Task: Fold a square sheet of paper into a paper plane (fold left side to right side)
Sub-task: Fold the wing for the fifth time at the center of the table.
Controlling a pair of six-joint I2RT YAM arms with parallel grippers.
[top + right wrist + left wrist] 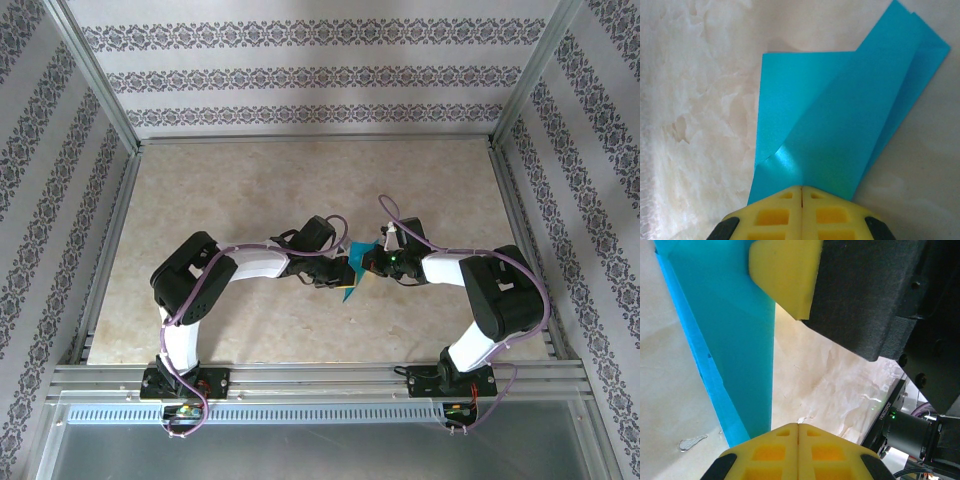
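R gripper (801,189) pinches creased, glossy teal paper (840,115); L gripper (798,426) closed.

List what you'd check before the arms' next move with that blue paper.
1. Right gripper shut on the blue paper: ok.
2. Left gripper shut: ok.
3. Left gripper actually pinching the paper: cannot tell; the sheet meets it off to one side.
4. Paper creased into layers: ok.
5. Layer edges aligned: not ok, they fan apart at the far end.

Bright, even light, faint shadows; a sheen on the sheet of paper (840,115), foreground seemingly soft.
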